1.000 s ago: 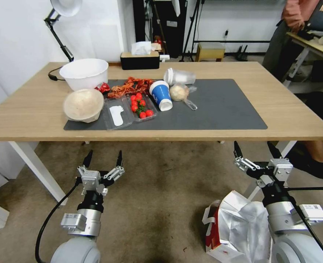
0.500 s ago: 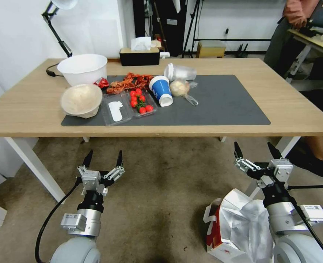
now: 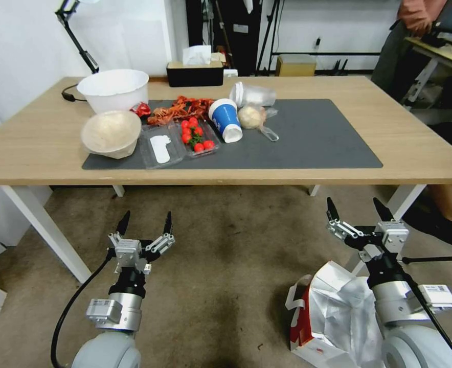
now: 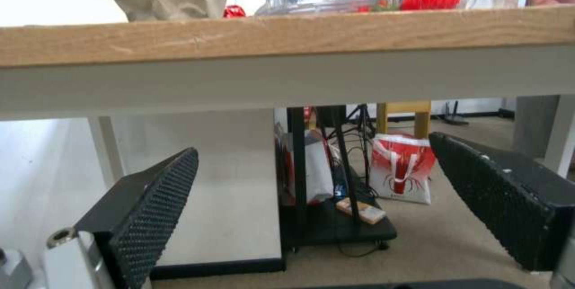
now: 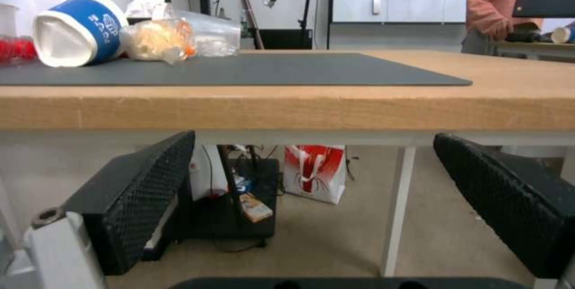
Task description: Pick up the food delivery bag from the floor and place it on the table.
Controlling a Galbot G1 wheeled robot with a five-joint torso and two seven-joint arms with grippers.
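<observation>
Right claw (image 3: 355, 212) hangs released above the food delivery bag (image 3: 338, 317) on the floor (image 3: 226, 266), left claw (image 3: 144, 225) released too; the crumpled bag may tear or tip; cluttered desk (image 3: 415, 148) risks knocking cups.

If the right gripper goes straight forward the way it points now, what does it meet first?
Probably nothing close. The right gripper is open and points under the table, below its edge. The line ahead looks free; a small white-and-red bag stands farther back on the floor, though depth is unclear.

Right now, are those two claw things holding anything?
Left end effector: open, holding nothing.
Right end effector: open, holding nothing, above the food delivery bag.
</observation>
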